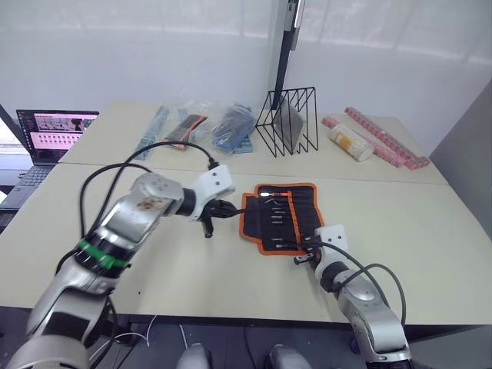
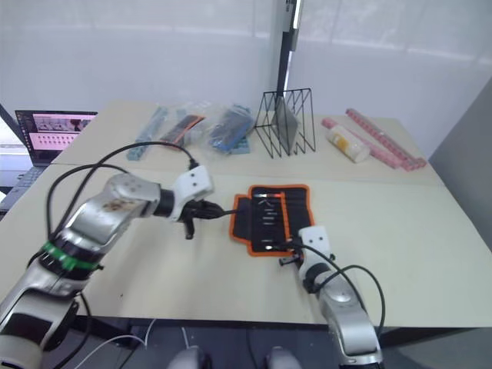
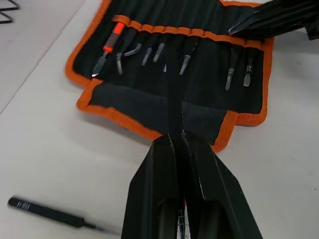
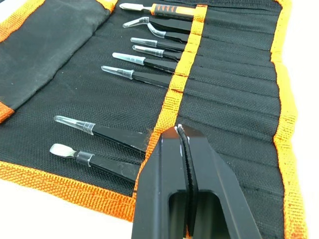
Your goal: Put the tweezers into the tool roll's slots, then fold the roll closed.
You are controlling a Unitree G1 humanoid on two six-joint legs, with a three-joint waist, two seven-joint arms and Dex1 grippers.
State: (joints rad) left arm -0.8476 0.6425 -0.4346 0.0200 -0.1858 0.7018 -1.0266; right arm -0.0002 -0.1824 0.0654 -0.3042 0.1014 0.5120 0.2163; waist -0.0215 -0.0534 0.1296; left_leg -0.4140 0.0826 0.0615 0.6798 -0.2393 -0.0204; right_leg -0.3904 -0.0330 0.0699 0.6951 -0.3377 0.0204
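The tool roll (image 1: pixel 281 217) is seen lying open and flat on the desk (image 1: pixel 430 223), its orange binding all round, with the left gripper (image 1: pixel 224 210) at its left edge and the right gripper (image 1: pixel 302 254) at its near right corner. In the left wrist view the left gripper's fingers (image 3: pixel 164 169) are pressed together with almost no gap, and a slim pair of black tweezers, held between them, is seen reaching from their tips across the roll's side flap (image 3: pixel 149 107). In the right wrist view the right gripper (image 4: pixel 182 130) is likewise closed to a slit, its tips poised over the orange trim of the slots (image 4: pixel 175 92) near the roll's lower end; nothing is seen held between them.

The tweezers (image 4: pixel 149 62) are seen tucked into the slots, their clear-capped tips laid out in a row pointing away from the trim, beside an orange-handled tool (image 4: pixel 167 9) at the far end. Two more capped tools (image 4: pixel 99 144) are lodged in the slots nearest the right gripper, just beside its fingertips. One slim black tool (image 3: pixel 50 214) is left lying loose on the desk, well apart from the roll, beside the left gripper.
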